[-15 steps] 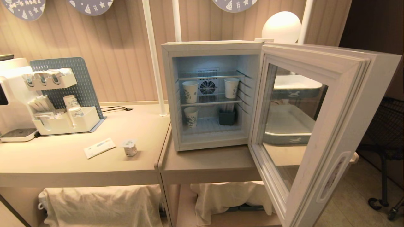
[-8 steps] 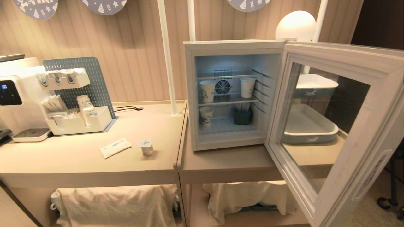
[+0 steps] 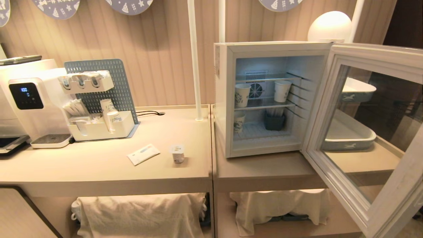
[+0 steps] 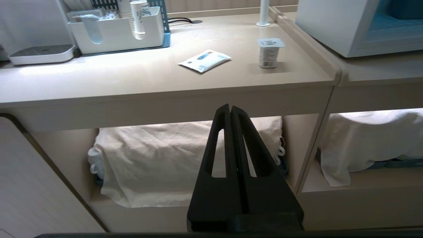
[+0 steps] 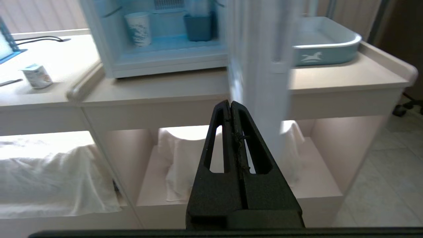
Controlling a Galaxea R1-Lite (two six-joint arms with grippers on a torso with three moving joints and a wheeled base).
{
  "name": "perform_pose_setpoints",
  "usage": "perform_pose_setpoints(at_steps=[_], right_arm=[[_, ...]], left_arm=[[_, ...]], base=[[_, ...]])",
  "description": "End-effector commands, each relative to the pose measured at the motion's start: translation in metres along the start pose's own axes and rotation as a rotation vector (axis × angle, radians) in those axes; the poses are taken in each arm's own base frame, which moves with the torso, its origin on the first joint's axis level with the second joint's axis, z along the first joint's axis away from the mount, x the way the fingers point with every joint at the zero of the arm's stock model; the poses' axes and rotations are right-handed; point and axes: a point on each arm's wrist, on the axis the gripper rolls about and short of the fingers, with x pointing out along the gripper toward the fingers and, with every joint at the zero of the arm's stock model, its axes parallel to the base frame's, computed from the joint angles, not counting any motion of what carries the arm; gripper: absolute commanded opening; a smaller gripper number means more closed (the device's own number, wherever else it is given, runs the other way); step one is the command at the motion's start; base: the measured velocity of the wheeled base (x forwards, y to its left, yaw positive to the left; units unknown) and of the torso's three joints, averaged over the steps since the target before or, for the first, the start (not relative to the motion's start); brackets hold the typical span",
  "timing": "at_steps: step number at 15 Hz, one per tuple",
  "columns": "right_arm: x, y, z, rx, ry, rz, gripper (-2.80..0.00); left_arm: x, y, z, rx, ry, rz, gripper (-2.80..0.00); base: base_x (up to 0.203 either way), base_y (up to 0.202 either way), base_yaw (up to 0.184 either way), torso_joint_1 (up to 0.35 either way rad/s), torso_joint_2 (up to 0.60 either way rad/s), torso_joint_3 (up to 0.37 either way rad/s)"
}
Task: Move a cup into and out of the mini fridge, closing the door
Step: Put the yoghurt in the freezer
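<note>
Cup [image 3: 177,153] sitting upright near the front right corner of the left counter [image 3: 99,172], just short of the seam with the fridge's counter, foil lid on top. Paper packet [image 3: 143,154] lying flat just beside it, on the side away from the fridge, not touching.

Mini fridge [image 3: 224,99] standing at the left end of the next counter, door [image 3: 380,185] swung wide open and out over the front edge on the right. Paper cups [image 3: 242,95] and a dark holder [image 3: 274,121] parked on the shelves, with room left on the bottom one.

Left gripper [image 4: 230,110] pressed together, holding nothing, hanging low in front of the counter, below its front edge. From there, cup up, ahead and a bit toward the fridge side. Right gripper [image 5: 230,106] also pinched shut and empty, parked just as low, lined up with the fridge's counter and the edge of the open door.

Looks like the left one is the nearer pick: cup dead ahead for it, off to the far side for the right. Needs a lift above the counter edge first, then an open claw around a short upright tub, so a side-on grab level with the tub's middle. Easy to knock over, probably.
</note>
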Motion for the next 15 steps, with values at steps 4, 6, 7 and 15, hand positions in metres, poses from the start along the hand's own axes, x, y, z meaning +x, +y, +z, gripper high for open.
perform_pose_setpoints(at_steps=[4, 6, 7, 15], right_arm=[[0.0008, 0.0000, -0.0030, 0.000, 0.011, 0.001, -2.80], [0.0008, 0.0000, -0.0030, 0.000, 0.011, 0.001, -2.80], [0.0008, 0.0000, -0.0030, 0.000, 0.011, 0.001, -2.80], [0.0008, 0.0000, -0.0030, 0.000, 0.011, 0.001, -2.80]], left_arm=[[0.0001, 0.0000, -0.0001, -0.001, 0.002, -0.001, -2.80], [0.0001, 0.0000, -0.0001, -0.001, 0.002, -0.001, -2.80], [0.0001, 0.0000, -0.0001, 0.001, 0.002, -0.001, -2.80], [0.0001, 0.0000, -0.0001, -0.001, 0.002, 0.000, -2.80]], base=[[0.000, 0.192, 0.002, 0.003, 0.00, 0.002], [0.000, 0.195, 0.000, 0.004, 0.00, 0.004], [0.000, 0.198, 0.001, 0.001, 0.00, 0.004], [0.000, 0.191, 0.001, 0.002, 0.00, 0.003]])
